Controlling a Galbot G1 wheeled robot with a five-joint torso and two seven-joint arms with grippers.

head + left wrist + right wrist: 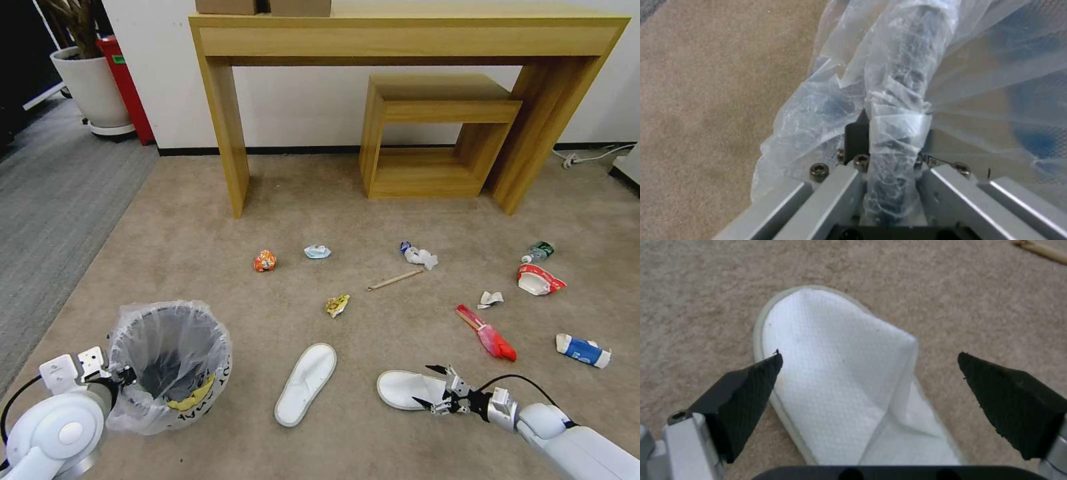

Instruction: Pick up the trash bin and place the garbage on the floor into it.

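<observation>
- Trash bin [168, 363] rim is pinched, bag and all, between the fingers of the left gripper [119, 375], at the bin's side nearest the robot's left arm; the left wrist view shows the bag-wrapped rim [898, 140] running between the two fingers.
- Right gripper [432, 385] hovers over the nearer white slipper [408, 389], its jaws spread wide, one tip over the slipper's edge and the other beyond its far side above the carpet [706, 306].
- Second white slipper [306, 383] lies between the bin and that slipper.
- Farther from the bin: yellow wrapper [337, 305], wooden stick [395, 280], orange wrapper [265, 261], red wrapper [490, 335], blue-white carton [583, 350], red-white paper bowl [537, 279], green-label bottle [539, 252].
- Wooden desk [407, 33] stands against the wall beyond the litter.
</observation>
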